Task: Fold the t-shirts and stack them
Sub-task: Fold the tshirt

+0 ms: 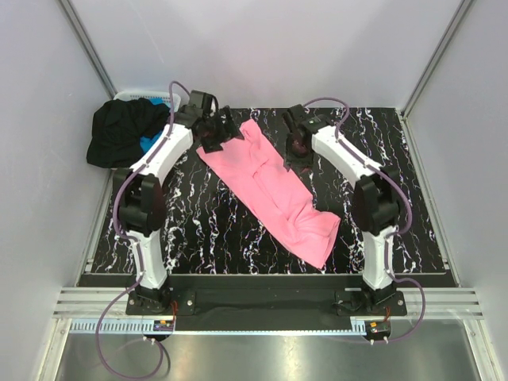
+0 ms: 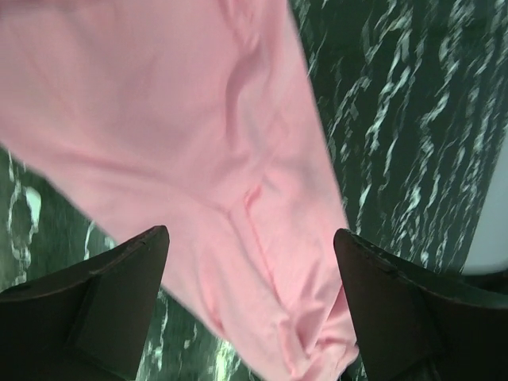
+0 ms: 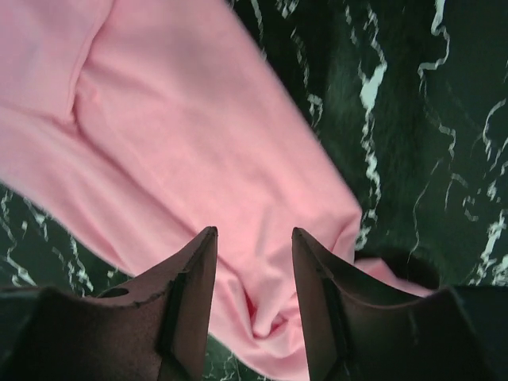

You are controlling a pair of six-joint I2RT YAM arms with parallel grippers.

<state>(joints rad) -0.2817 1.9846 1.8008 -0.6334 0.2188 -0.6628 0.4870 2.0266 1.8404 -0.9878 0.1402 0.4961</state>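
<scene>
Pink soft cloth t-shirt (image 1: pixel 270 186) lies wrinkled, its far end between left gripper (image 1: pixel 218 135) and right gripper (image 1: pixel 295 147); black cloth t-shirt (image 1: pixel 119 131) and bright blue t-shirt (image 1: pixel 151 143) are heaped outboard of the left gripper on a white slotted basket (image 1: pixel 135 95). Left wrist: jaws wide apart, empty, pink hem beneath. Right wrist: jaws half parted, nothing clamped, pink edge below. Risk: pinching one layer would drag wrinkles. Count: three shirts, one basket, two grippers.

Robotics lab test cell. Plain white panel walls (image 1: pixel 262 48) in silver aluminium frame posts (image 1: pixel 89 48); black white-veined marble-pattern tabletop (image 1: pixel 198 230); two white-and-black robot arms (image 1: pixel 163 151) bolted on black base bar (image 1: pixel 262 300); purple cables (image 1: pixel 117 210).
</scene>
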